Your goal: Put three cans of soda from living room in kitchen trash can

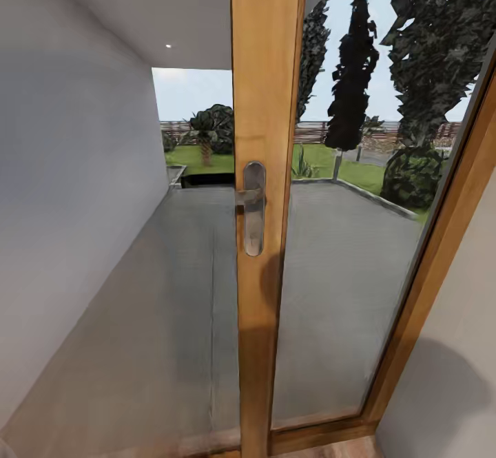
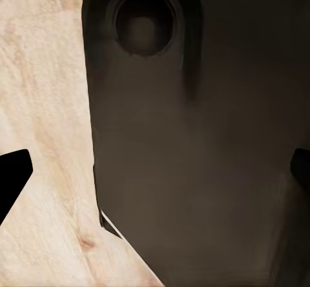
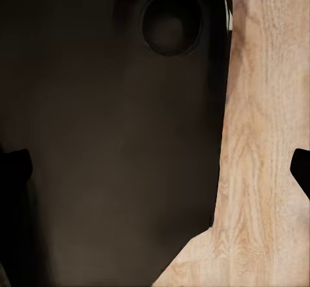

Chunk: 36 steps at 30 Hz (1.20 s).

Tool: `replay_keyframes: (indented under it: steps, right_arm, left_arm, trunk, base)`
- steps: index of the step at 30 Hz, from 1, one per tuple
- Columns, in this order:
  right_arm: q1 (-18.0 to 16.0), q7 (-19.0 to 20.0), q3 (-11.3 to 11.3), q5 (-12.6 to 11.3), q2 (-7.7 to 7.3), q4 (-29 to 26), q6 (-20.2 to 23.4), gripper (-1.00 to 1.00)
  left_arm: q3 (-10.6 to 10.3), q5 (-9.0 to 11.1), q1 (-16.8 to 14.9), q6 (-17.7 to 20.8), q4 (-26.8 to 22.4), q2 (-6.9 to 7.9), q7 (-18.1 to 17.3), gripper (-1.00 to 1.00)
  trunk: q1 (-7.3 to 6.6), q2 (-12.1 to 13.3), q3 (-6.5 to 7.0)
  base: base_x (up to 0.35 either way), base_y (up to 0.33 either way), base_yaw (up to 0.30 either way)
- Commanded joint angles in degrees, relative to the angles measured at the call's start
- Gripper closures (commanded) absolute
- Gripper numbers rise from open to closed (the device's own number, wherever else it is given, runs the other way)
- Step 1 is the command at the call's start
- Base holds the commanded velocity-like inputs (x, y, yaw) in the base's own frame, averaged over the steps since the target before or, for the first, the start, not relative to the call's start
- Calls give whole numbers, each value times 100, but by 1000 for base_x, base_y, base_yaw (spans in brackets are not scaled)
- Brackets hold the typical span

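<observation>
The head view faces a glazed door with a honey-coloured wooden frame (image 1: 265,65) and a brushed metal lever handle (image 1: 253,206), a pale grey wall (image 1: 69,169) on the left. Through the glass lie a grey paved terrace (image 1: 200,272), green lawn (image 1: 324,158) and dark cypress trees (image 1: 353,65). Each wrist view looks down on light wood plank floor (image 2: 45,138) beside the robot's dark base (image 2: 194,158). The left gripper (image 2: 155,174) and right gripper (image 3: 155,170) have their black fingertips (image 3: 14,167) spread wide apart, empty. No soda can or bin appears here
</observation>
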Motion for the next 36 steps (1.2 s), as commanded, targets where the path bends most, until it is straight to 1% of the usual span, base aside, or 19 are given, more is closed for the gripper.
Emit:
replay_keyframes:
  steps: [1,5,24,27,32,34,35,36]
  right_arm:
    - [6,14,31,7,-33,-26,-30,-100]
    - [7,15,39,20,-42,-27,60,-100]
    - [7,15,41,25,-39,-23,94,-100]
    - [7,11,47,53,-38,31,29,-100]
    - [8,10,49,64,-41,55,-132,-100]
    - [8,11,45,68,-42,61,-196,-100]
    - [8,10,44,68,-42,61,-678,-100]
    - [8,10,44,68,-42,61,-678,-100]
  left_arm:
    - [30,30,-34,18,-32,33,-30,-100]
    - [31,43,-64,136,-58,42,-34,-100]
    - [32,43,-69,169,-58,39,-32,-100]
    - [9,-45,-71,70,-78,18,-38,-100]
    - [-3,-76,-71,-90,-84,1,-40,-100]
    - [-8,-86,-69,-154,-85,6,-40,-100]
    - [-9,-87,-68,-1254,-85,6,-41,-100]
    - [-9,-87,-68,-1254,-85,6,-41,-100]
  trunk:
    - [0,1,0]
    - [0,1,0]
    - [0,1,0]
    - [0,1,0]
    - [0,1,0]
    - [0,1,0]
    - [0,1,0]
    - [0,1,0]
  base:
    - [0,0,0]
    - [0,0,0]
    - [0,0,0]
    - [0,0,0]
    - [-20,0,0]
    - [-201,0,0]
    - [-237,0,0]
    - [-237,0,0]
